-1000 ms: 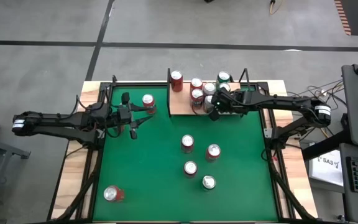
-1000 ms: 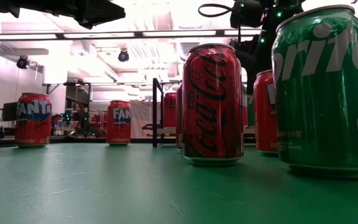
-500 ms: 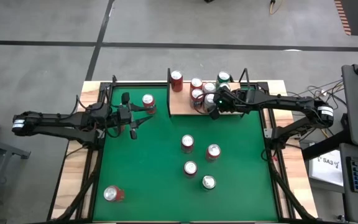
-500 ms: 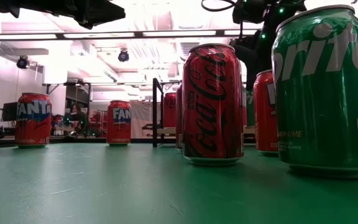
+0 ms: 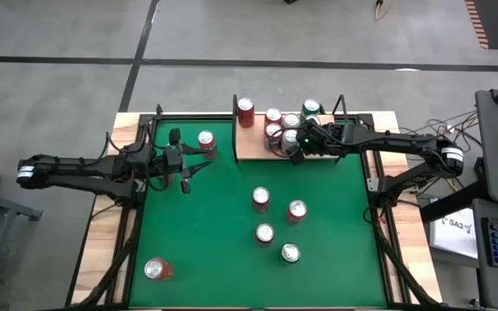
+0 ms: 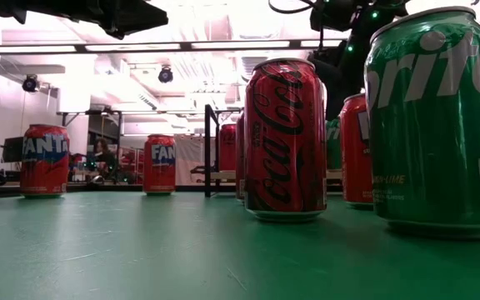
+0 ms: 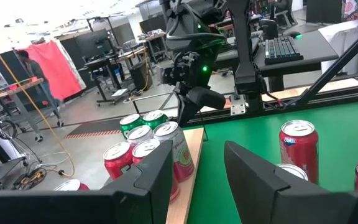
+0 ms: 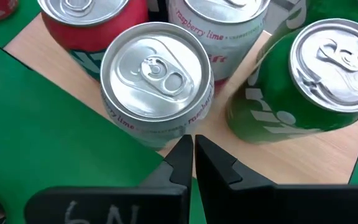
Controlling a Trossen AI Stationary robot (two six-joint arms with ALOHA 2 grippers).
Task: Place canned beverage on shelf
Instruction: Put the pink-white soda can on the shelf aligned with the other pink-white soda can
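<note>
My right gripper [image 8: 193, 152], fingers pressed together and empty, hangs over the raspberry-lime can [image 8: 156, 78] standing at the shelf [image 8: 328, 152] edge. I'd lift straight, avoiding the Sprite can [image 8: 303, 87]. Left gripper [image 7: 197, 174] waits, part spread.

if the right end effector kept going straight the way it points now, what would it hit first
Probably the raspberry lime can straight ahead of the shut right end effector, at the shelf edge. The green can sits just to one side. Depth is hard to judge.
</note>
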